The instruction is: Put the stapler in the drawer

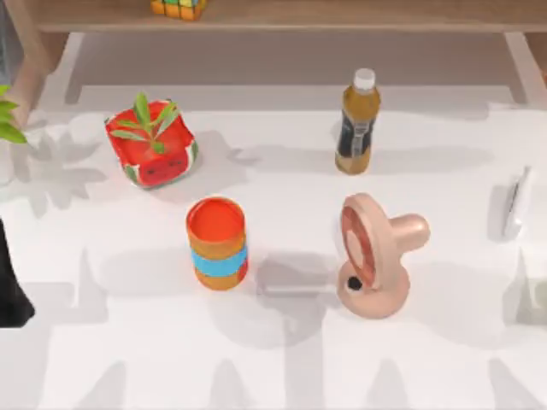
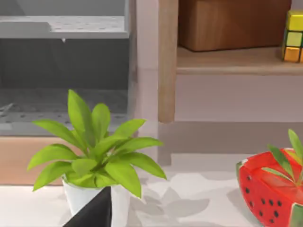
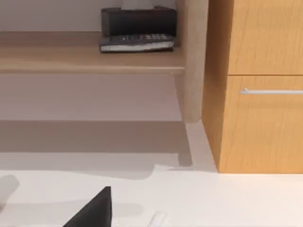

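Lying at the far right edge of the white desk (image 1: 282, 359), the stapler (image 1: 515, 203) is a slim pale bar set lengthwise, well apart from everything else and touched by nothing; the pink fan (image 1: 373, 254) stands nearest it, toward the middle, with its round face turned to the left; behind the fan an amber bottle (image 1: 356, 122) with a white cap stands upright; left of the fan sits an orange can (image 1: 218, 243) with a blue band, and farther back on the left a red watermelon-patterned pot (image 1: 151, 143) holds a small green plant; a coloured cube (image 1: 179, 8) rests on the wooden shelf at the back; the left arm (image 1: 12, 278) shows as a dark shape at the desk's left edge, parked; the left wrist view looks past a leafy plant in a white pot (image 2: 92, 151); the right wrist view faces a wooden cabinet whose drawer (image 3: 265, 123) carries a metal handle (image 3: 271, 91) and sits closed; whether either end effector is wide or narrow cannot be told
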